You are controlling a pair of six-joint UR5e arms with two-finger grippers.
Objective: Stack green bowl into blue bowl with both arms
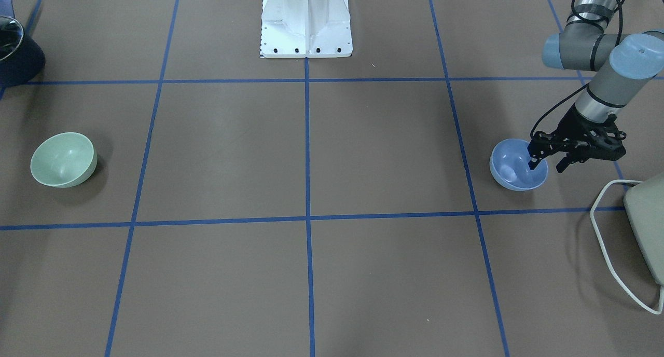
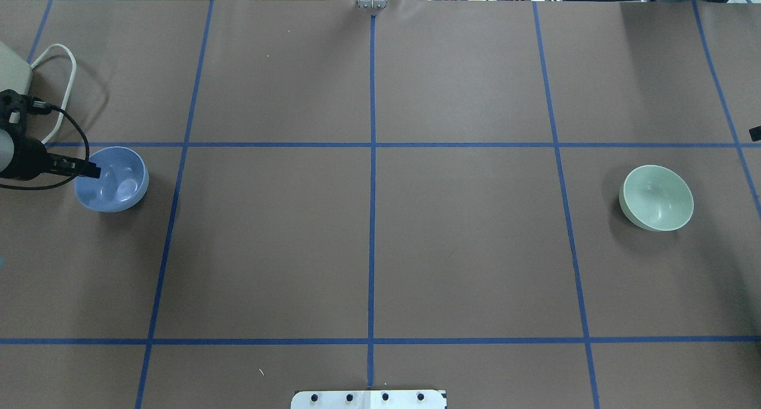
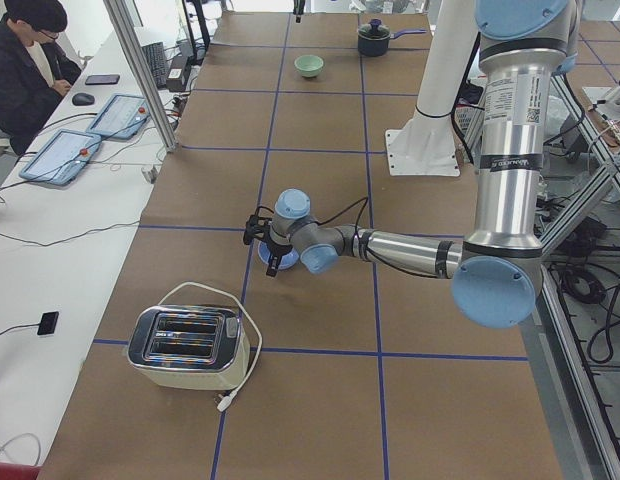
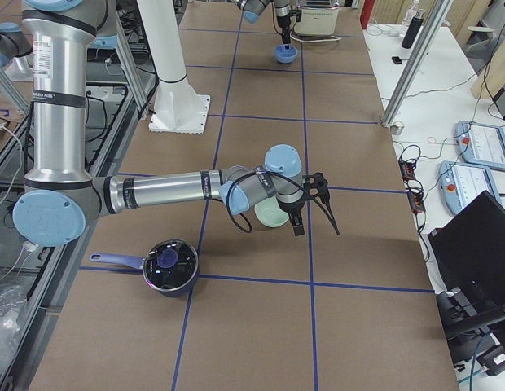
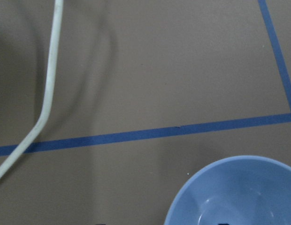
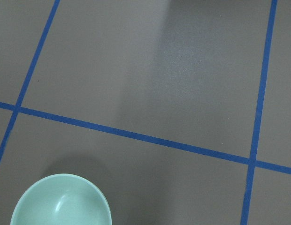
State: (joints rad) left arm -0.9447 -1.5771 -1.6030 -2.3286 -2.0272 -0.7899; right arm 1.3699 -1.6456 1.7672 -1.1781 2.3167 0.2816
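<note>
- Bowls stand upright on the brown table (image 1: 384, 154), one on each side of the white base (image 1: 306, 25), each well out from it and far from the other.
- Blue bowl (image 1: 513, 174) sits off the base's left-arm side, inside a square of the blue tape grid (image 1: 307, 154).
- Left gripper (image 1: 547, 165) is at that bowl's rim, on the side away from the base. Its jaws are spread, one finger down inside the bowl and the other outside the wall. Whether either finger touches the wall cannot be told.
- Green bowl (image 1: 63, 160) sits off the base's right-arm side.
- Right gripper (image 4: 304, 213) shows clearly only in the side view, where it hangs close by the green bowl. Its jaws are wide apart.
- Toaster (image 3: 185, 345) stands farther from the base than the blue bowl, and its white cord (image 5: 47, 89) loops over the table near that bowl.
- Dark saucepan (image 4: 169, 265) stands farther from the base than the green bowl.
</note>
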